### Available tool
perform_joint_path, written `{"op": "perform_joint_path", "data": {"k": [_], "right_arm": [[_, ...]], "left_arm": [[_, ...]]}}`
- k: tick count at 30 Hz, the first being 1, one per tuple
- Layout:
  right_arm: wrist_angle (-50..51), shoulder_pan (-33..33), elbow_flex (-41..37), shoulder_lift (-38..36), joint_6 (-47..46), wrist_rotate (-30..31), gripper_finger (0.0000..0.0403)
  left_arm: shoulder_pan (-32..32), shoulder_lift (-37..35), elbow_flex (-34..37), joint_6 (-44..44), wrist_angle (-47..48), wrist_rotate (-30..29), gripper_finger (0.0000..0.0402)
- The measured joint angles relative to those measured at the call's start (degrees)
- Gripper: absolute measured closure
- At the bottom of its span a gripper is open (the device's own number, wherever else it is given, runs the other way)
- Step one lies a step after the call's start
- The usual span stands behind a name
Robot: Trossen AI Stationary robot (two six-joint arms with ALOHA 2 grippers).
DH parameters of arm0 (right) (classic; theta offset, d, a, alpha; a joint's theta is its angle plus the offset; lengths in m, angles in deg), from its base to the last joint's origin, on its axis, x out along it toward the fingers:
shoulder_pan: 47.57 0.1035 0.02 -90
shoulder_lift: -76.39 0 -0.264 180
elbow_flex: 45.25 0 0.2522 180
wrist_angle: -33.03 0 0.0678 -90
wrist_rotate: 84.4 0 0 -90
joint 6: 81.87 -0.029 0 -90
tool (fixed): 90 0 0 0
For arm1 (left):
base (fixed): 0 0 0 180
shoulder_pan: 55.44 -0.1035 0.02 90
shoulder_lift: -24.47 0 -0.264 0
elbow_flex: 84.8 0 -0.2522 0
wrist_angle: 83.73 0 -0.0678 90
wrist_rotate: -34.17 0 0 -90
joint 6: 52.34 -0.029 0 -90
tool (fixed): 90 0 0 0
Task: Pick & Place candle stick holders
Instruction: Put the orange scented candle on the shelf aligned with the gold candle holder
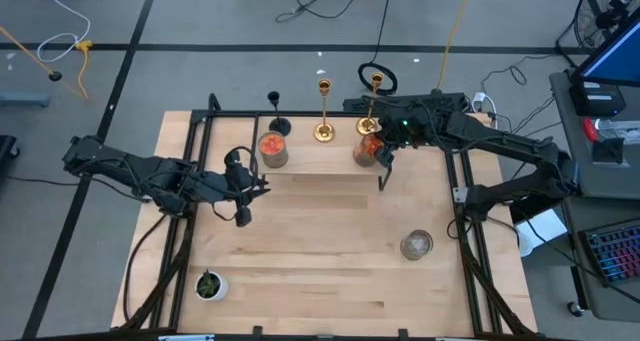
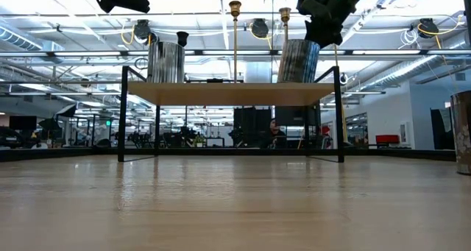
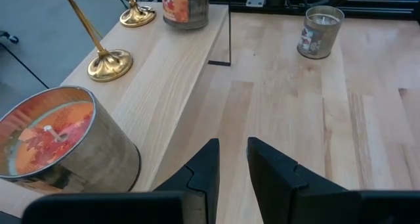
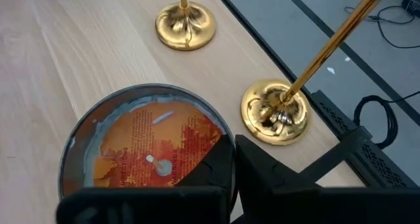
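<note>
Two tall gold candlesticks (image 1: 323, 111) (image 1: 372, 106) and a short black candlestick (image 1: 276, 116) stand on their bases on a raised wooden shelf (image 2: 228, 93) at the table's far side. My right gripper (image 4: 234, 161) is shut. It grips the rim of an orange candle tin (image 4: 147, 148), just beside the right gold candlestick's round base (image 4: 274, 112). The other gold base (image 4: 186, 23) stands farther along the shelf. My left gripper (image 3: 233, 165) is open by a narrow gap and empty. It hangs over the table in front of the shelf's left end, near the second candle tin (image 3: 52, 138).
A glass jar candle (image 1: 416, 244) stands on the table at the right. A small green plant in a white pot (image 1: 208, 284) stands at the near left. The shelf stands on thin black legs (image 3: 226, 27). Bare wood lies in the table's middle.
</note>
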Motion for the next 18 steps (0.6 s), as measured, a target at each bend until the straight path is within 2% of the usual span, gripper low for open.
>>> {"op": "perform_joint_path", "data": {"k": [8, 18], "right_arm": [[0.1, 0.0, 0.0, 0.0, 0.0, 0.2, 0.0391], [-1.7, 0.0, -0.1, 0.2, 0.6, 0.2, 0.0348]], "left_arm": [[0.0, 0.0, 0.0, 0.0, 0.0, 0.0, 0.0316], [0.0, 0.0, 0.0, 0.0, 0.0, 0.0, 0.0316]]}}
